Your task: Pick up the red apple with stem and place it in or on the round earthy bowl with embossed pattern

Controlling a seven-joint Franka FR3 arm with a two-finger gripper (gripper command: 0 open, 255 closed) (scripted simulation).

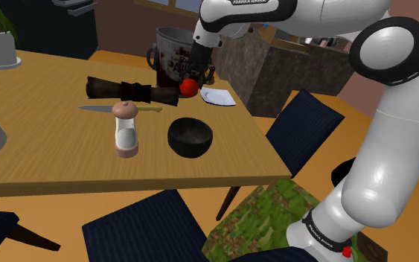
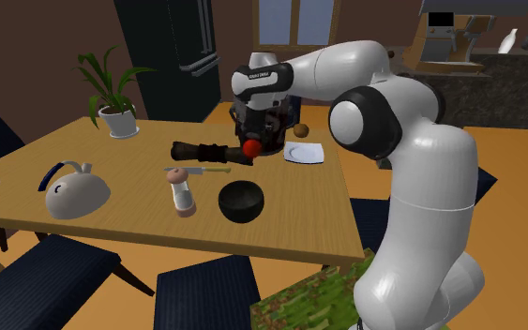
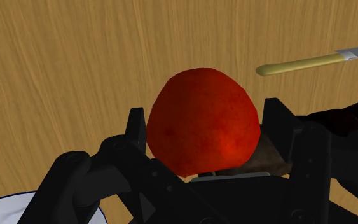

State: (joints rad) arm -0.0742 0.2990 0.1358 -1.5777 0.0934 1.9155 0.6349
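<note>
Red apple (image 3: 203,124) clamped in the black gripper (image 1: 191,80), one finger pressed to each side, just over the far part of the wooden table (image 1: 51,167), right at the end of a dark roll (image 1: 122,89). The dark bowl (image 1: 190,149) sits apart from it, nearer the table's front edge in the shoulder view, almost straight toward the camera. I'd call for a short carry nearward, then down. The shaker (image 1: 127,131) stands left of that line.
</note>
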